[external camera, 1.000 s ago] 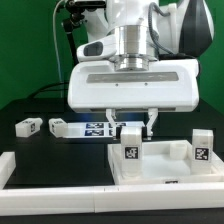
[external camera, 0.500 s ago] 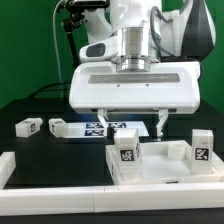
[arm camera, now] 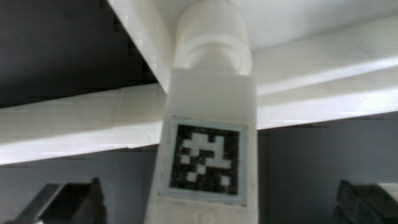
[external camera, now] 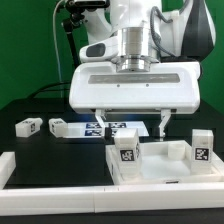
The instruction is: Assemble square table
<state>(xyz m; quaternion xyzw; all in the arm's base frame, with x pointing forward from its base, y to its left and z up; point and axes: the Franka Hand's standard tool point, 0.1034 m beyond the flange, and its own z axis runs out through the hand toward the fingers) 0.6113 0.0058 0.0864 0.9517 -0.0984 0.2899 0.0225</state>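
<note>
The white square slab (external camera: 165, 168) lies with its rim up at the exterior view's lower right. One tagged white leg (external camera: 127, 148) stands upright at its near-left corner, and a second leg (external camera: 202, 147) stands at its right. Two loose legs (external camera: 27, 125) (external camera: 60, 126) lie on the black table at the left. My gripper (external camera: 131, 123) hangs just above the left standing leg, open wide, with one finger on each side and neither touching it. In the wrist view that leg (arm camera: 210, 150) fills the middle between the dark fingertips (arm camera: 71, 203) of my gripper (arm camera: 217, 208).
The marker board (external camera: 108, 129) lies flat behind the slab, under the gripper. A long white border rail (external camera: 50, 180) runs along the front and left of the table. The green wall stands behind the arm.
The fingers have spread apart from around the left standing leg and let it go. The leg stays upright on the slab.
</note>
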